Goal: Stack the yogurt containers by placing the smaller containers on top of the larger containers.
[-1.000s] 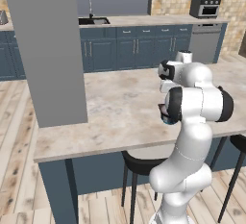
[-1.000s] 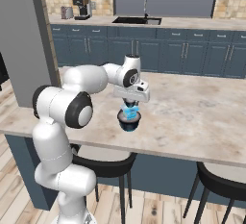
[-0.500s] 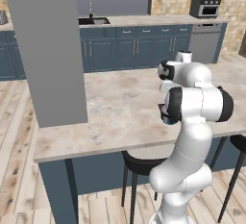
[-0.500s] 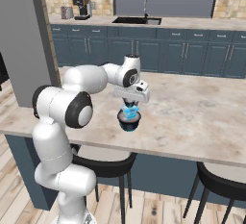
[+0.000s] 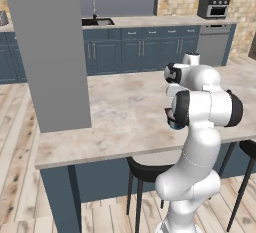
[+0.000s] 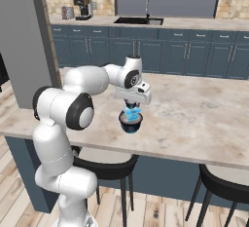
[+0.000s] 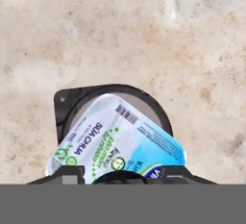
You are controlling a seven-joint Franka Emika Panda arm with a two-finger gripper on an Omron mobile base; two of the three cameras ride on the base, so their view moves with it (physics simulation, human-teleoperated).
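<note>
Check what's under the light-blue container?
The light-blue container sits over the wide dark cup, on the counter. Most of the cup's pale top is covered.

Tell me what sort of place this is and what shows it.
A home-style kitchen, rendered rather than real. A sink with a faucet sits in a back counter over blue cabinets, a coffee maker stands on that counter, and bar stools tuck under the marble island.
</note>
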